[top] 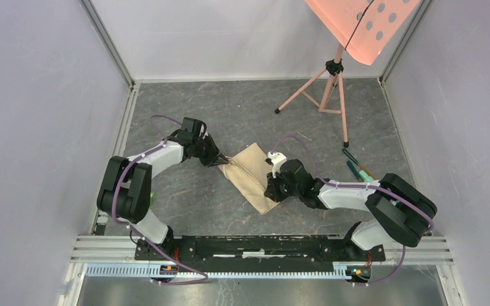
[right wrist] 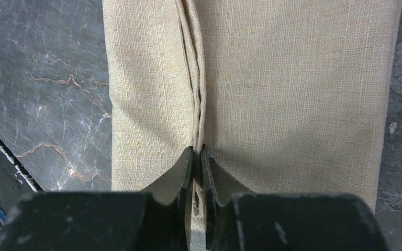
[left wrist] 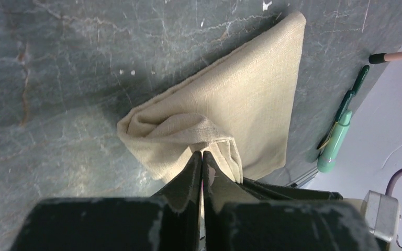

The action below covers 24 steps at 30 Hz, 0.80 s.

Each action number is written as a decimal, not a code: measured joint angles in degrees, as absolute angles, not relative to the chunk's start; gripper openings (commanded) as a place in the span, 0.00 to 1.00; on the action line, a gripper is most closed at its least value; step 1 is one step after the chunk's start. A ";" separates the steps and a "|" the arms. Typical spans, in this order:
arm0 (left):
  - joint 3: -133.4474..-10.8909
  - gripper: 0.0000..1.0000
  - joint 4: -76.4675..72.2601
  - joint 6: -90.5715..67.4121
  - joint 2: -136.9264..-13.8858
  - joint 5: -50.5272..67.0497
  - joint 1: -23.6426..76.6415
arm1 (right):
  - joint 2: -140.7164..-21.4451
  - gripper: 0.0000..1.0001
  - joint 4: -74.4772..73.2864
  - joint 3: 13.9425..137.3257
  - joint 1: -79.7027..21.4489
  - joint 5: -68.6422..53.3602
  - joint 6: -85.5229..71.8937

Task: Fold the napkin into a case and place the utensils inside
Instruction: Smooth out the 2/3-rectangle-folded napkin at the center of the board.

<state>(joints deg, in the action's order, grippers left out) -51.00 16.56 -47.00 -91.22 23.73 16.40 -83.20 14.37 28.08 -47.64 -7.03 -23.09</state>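
Napkin (top: 252,175): you will find the beige cloth folded into an oblong, lying flat on the grey marbled table (top: 185,197), set diagonally between the two grippers
Napkin layers: in the right wrist view, two hemmed edges meet in a line running down the length of the cloth, left of its middle; in the left wrist view, the end nearest the fingers is bunched and raised into a soft ridge
Left gripper (left wrist: 202,152): fingers pressed together on the bunched hem at the napkin's left end; you see cloth drawn up to the fingertips
Left arm: reaches in from the left, wrist low over the table, tips at the napkin's left corner in the top view
Right gripper (right wrist: 198,147): fingers all but closed, pinching the paired hemmed edges where they meet; only a thin slot shows between the pads
Right arm: reaches in from the right, wrist at the napkin's right long edge, towards its near end
Utensils (left wrist: 326,139): one slim gold-coloured piece shows on the table to the right of the napkin, well apart from it; you cannot tell its type at this size
Mint-green cylinder (left wrist: 335,144): lies just beside the gold piece, end-on with a dark green stick (left wrist: 355,89)
Pink tripod (top: 332,89): stands at the far right of the table, carrying a perforated orange panel (top: 363,25)
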 measured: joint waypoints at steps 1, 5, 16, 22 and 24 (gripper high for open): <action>-51.05 0.06 15.68 -47.03 -92.12 24.18 16.40 | -83.20 0.17 14.37 28.08 -47.64 -7.03 -23.11; -51.88 0.06 13.50 -47.03 -95.85 25.58 16.40 | -83.20 0.19 14.09 28.29 -47.64 -7.46 -23.11; -54.08 0.21 9.78 -46.98 -100.66 27.70 16.40 | -83.20 0.15 13.63 28.40 -47.64 -8.08 -23.14; -54.17 0.19 8.58 -46.54 -100.68 29.89 16.40 | -82.81 0.10 12.53 28.71 -47.64 -8.16 -23.24; -54.22 0.17 8.12 -46.50 -100.84 30.61 16.40 | -82.37 0.09 12.21 28.71 -47.64 -8.51 -23.57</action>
